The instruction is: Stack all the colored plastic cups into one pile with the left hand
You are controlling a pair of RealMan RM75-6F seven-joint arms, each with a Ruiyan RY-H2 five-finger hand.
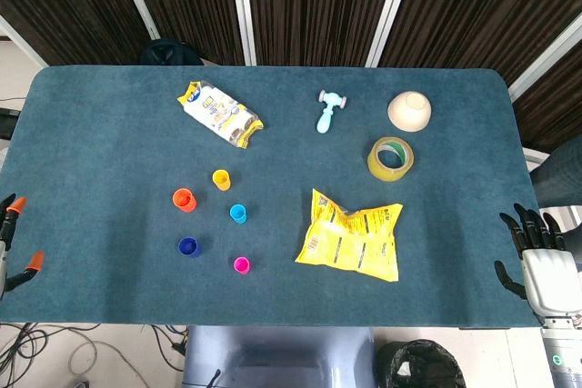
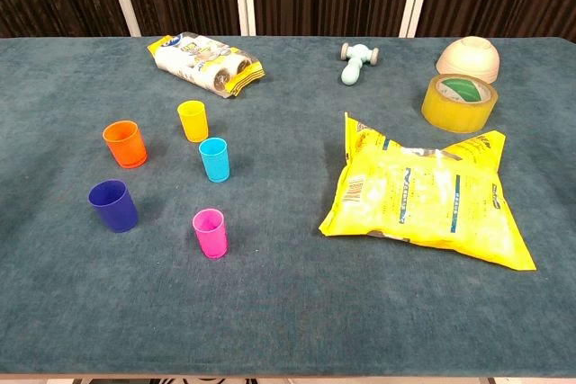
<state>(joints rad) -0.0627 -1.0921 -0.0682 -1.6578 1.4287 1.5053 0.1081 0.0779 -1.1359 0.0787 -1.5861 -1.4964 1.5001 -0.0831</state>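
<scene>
Two hands show only in the head view, both at the outer edges of the desk (image 1: 109, 297) and well apart from the cups. The left hand (image 1: 11, 243) is at the far left edge; only some dark fingers with orange tips (image 1: 35, 263) are visible, spread apart and holding nothing. The right hand (image 1: 538, 256) is at the lower right corner, with black fingers opened like a fan above a pale grey back, and it is also empty.

The desk has a dark teal cover that looks like soft felt. Five small plastic cups stand upright on its left half, each one apart from the others, none stacked. The orange cup (image 2: 125, 144) is most to the left, the yellow cup (image 2: 193, 120) is behind, the light blue cup (image 2: 214, 159) is in the middle, the dark blue cup (image 2: 113, 205) is at front left, and the pink cup (image 2: 210, 233) is at the front. They are smooth and slightly conical.

To the right lies a yellow crinkled snack bag (image 2: 423, 195), flat and shiny. Behind it are a roll of yellowish tape (image 2: 459, 102), a cream bowl (image 2: 468, 56) turned upside down, and a pale blue toy hammer (image 2: 357, 60). A white and yellow packet (image 2: 205, 62) lies behind the cups.
</scene>
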